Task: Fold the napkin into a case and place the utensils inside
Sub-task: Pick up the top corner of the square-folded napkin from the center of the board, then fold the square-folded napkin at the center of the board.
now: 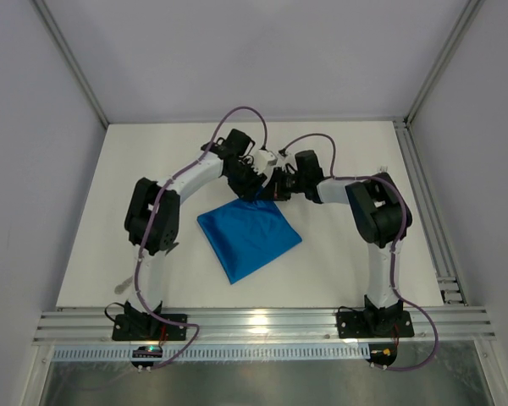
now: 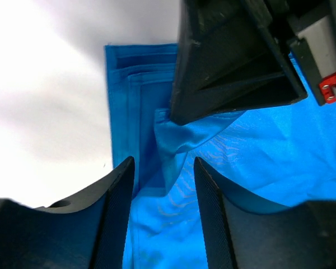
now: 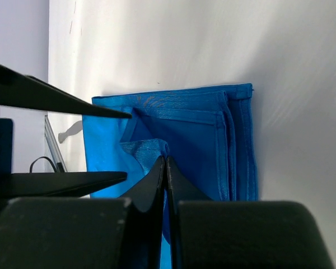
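**Napkin (image 1: 250, 235) mid-table, both grippers at far corner**

Lying flat on the table (image 1: 356, 161), ahead of and between the two arm bases. Over the far corner, close together: left gripper (image 2: 163, 168) on the left, right gripper (image 3: 166, 162) on the right, pinching a raised fold.

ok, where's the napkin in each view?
Top external: napkin mid-frame, a tilted square.
Left wrist: napkin fills the right and lower frame.
Right wrist: napkin centre frame.
Shared landmark: the raised fold pinched by the right claw.
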Robot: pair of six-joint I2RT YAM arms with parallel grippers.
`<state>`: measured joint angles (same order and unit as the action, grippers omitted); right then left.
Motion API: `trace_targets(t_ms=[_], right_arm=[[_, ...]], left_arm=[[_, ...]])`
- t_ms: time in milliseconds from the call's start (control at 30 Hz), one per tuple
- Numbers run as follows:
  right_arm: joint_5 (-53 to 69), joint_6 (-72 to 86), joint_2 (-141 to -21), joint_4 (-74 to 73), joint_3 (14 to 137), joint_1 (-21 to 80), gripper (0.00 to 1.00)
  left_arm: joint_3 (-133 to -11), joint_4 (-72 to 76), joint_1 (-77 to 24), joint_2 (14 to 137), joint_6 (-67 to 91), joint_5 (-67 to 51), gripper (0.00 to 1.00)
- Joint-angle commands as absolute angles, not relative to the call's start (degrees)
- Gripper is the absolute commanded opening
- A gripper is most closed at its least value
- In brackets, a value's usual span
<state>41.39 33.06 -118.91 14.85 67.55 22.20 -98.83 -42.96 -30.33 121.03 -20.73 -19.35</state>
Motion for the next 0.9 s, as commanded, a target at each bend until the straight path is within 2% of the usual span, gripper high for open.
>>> trace_targets(t_ms=[0, 267, 400, 533, 867], right_arm=[[39.47, 30.41, -115.49, 15.03, 67.68, 23.82, 0.04], [34.02, 26.02, -110.05, 12.92, 64.60, 27.51, 0.04], [30.24, 23.57, -104.87, 12.22, 61.71, 31.62, 0.04], [26.90, 22.06, -101.17, 12.30, 58.45, 36.03, 0.04], [23.91, 20.39, -97.03, 12.13, 54.23, 43.93, 0.04]], left_arm=[[-98.97, -43.67, -27.70, 114.62, -17.94, -20.56, 0.50], [-92.83, -51.32, -18.12, 105.56, -14.33, -20.75, 0.50], [-82.83, -51.33, -12.93, 102.49, -13.98, -18.29, 0.43], [-76.84, -50.71, -12.30, 100.02, -14.15, -17.75, 0.36], [-74.36, -47.73, -12.30, 101.33, -12.04, -17.93, 0.32]])
